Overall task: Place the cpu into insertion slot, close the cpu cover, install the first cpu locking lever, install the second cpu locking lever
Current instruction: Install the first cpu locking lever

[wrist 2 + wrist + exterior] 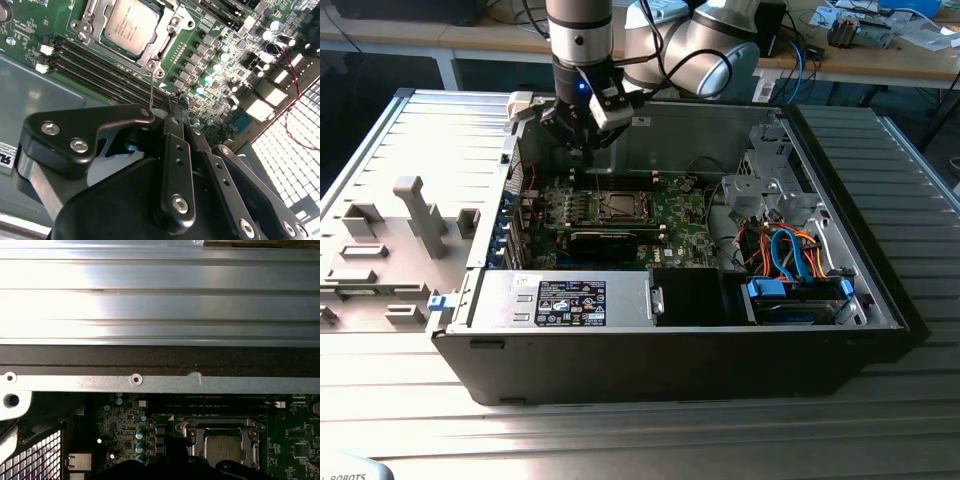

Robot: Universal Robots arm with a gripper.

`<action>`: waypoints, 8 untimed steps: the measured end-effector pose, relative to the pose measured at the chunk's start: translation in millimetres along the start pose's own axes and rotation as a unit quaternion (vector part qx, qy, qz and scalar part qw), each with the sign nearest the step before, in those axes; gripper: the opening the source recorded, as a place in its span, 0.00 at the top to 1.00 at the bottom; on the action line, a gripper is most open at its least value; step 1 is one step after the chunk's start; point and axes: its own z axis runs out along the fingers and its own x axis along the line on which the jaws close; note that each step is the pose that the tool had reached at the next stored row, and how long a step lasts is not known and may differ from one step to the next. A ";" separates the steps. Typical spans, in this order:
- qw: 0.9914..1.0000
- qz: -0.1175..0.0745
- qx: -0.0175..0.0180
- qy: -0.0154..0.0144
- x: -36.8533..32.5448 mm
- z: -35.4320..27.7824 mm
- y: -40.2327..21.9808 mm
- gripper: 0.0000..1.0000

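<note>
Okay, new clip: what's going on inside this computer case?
A robot arm's end effector hangs over the green board inside an open computer case. The cpu already sits in the insertion slot, and the cpu cover lies down around it, framing the chip. A thin locking lever stands up by the socket's corner, close to the end effector's tips.

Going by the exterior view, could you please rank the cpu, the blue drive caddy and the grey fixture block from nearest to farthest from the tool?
1. cpu, just below the tool.
2. grey fixture block, outside the case, exterior view's left.
3. blue drive caddy, case's near corner, exterior view's right.
</note>
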 end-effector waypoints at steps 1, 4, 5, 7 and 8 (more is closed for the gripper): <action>1.000 0.000 0.000 0.000 -0.2 0.3 0.0 0.89; 1.000 0.000 0.000 0.000 -1.4 1.4 0.0 0.89; 1.000 0.000 0.000 0.000 -1.6 1.4 -0.1 0.89; 1.000 0.000 0.000 0.000 -3.0 1.7 0.0 0.89; 1.000 0.000 0.000 0.000 -3.6 1.7 -0.1 0.89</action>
